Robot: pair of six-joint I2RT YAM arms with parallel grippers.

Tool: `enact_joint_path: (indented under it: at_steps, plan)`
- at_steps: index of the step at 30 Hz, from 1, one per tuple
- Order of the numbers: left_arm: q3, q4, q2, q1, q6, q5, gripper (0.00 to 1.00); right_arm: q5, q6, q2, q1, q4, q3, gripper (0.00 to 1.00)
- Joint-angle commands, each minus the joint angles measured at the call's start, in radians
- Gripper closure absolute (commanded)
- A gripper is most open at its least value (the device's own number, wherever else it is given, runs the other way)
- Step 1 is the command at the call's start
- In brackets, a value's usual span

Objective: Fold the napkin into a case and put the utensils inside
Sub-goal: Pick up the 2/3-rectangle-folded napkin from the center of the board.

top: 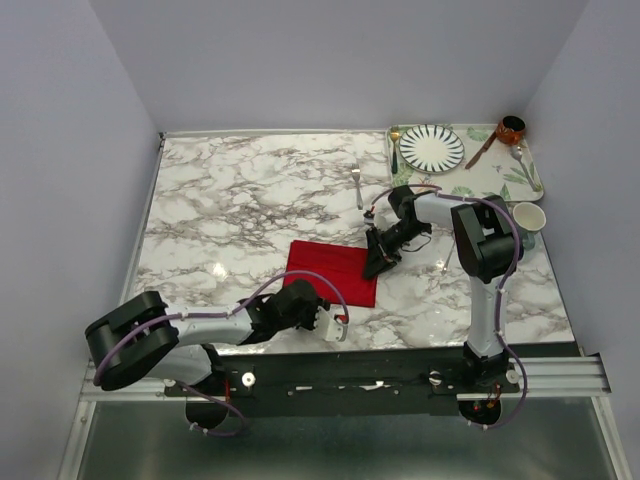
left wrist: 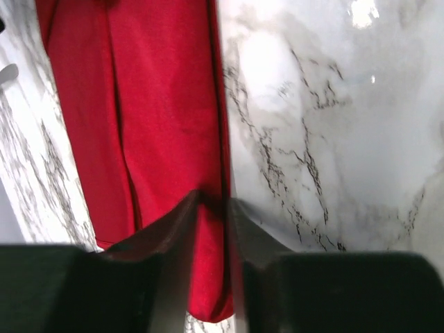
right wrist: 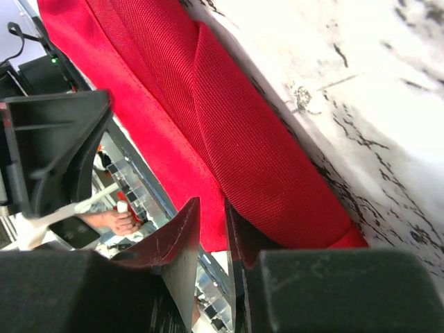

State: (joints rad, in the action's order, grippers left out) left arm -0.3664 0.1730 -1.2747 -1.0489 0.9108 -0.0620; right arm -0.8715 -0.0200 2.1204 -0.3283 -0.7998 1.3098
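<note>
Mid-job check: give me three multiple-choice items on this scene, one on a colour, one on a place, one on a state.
1. The napkin is: A red; B blue; C white.
2. The fork lies: A inside the napkin; B under the napkin; C on the table beyond the napkin.
3. The right fingers are: A wide open; B closed on the napkin's edge; C closed on the fork.
Answers: A, the cloth is deep red; C, it rests on bare marble; B, red cloth sits between them.
</note>
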Motion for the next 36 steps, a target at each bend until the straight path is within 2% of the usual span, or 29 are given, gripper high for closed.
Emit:
enact_joint_path:
  at_steps: [1, 2, 5, 13, 23, 25, 26, 29, 32, 36]
  plan:
    - [-0.005, -0.058, -0.067, -0.003, -0.004, -0.029, 0.8, 0.2, -0.064, 0.058, -0.005, 0.034, -0.017, 0.71]
    - [-0.018, -0.105, -0.068, -0.003, -0.024, -0.009, 0.89, 0.197, -0.066, 0.055, -0.005, 0.033, -0.02, 0.71]
    - [-0.063, -0.222, -0.046, -0.003, -0.079, 0.048, 1.0, 0.192, -0.075, 0.052, -0.005, 0.024, -0.035, 0.71]
    - [-0.121, -0.394, 0.066, -0.005, -0.138, 0.206, 1.0, 0.18, -0.115, -0.013, -0.031, 0.017, -0.115, 0.71]
    - [-0.198, -0.466, 0.031, -0.002, -0.187, 0.215, 1.0, 0.201, -0.132, 0.0, -0.037, 0.008, -0.092, 0.71]
    - [-0.184, -0.451, 0.012, -0.003, -0.193, 0.2, 0.88, 0.203, -0.135, 0.003, -0.038, 0.007, -0.089, 0.71]
    - [-0.175, -0.429, 0.009, -0.002, -0.19, 0.189, 0.78, 0.203, -0.135, 0.006, -0.037, 0.005, -0.087, 0.71]
    - [-0.148, -0.399, -0.003, -0.003, -0.17, 0.18, 0.64, 0.203, -0.136, 0.009, -0.037, 0.005, -0.087, 0.71]
    - [-0.146, -0.379, -0.037, -0.003, -0.156, 0.165, 0.59, 0.206, -0.135, 0.01, -0.038, 0.004, -0.086, 0.71]
    - [-0.157, -0.368, -0.078, -0.005, -0.138, 0.171, 0.58, 0.209, -0.133, 0.016, -0.037, 0.005, -0.077, 0.71]
